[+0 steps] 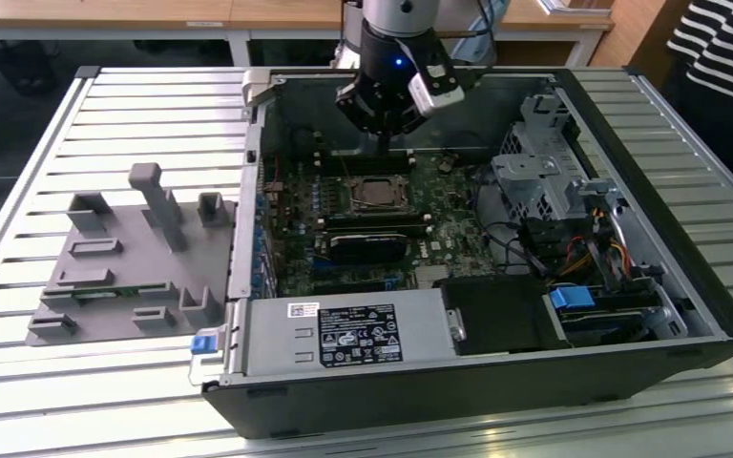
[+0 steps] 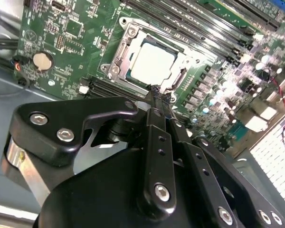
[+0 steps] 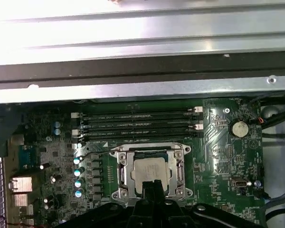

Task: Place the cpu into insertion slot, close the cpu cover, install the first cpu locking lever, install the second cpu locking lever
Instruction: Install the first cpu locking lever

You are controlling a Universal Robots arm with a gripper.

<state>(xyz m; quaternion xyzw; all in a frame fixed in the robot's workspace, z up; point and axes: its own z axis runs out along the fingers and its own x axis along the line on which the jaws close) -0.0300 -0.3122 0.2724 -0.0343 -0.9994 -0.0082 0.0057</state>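
From where I am standing, the first step is looking done. The chip (image 3: 152, 172) is lying flat inside the socket (image 3: 147, 155) on the green board (image 3: 218, 156), in the open computer case (image 1: 469, 391) that is sitting on the slatted table (image 1: 150, 114). The cover (image 3: 125, 171) is appearing to lie down over it, its silver frame ringing the chip while the metal top is showing through the window in both wrist views, so I am judging the second step done too, or very nearly. The levers are what is looking unfinished: a thin wire lever (image 3: 97, 152) is sticking out sideways from the socket's corner towards a row of capacitors rather than lying tucked along the frame, and I cannot tell whether the one on the opposite side is latched. The gripper (image 2: 156, 92) is hovering well above the socket's edge, its tip clear of the frame, and its jaws are pressed together with nothing between them — it is not gripping the chip, and the tip is not touching the cover.
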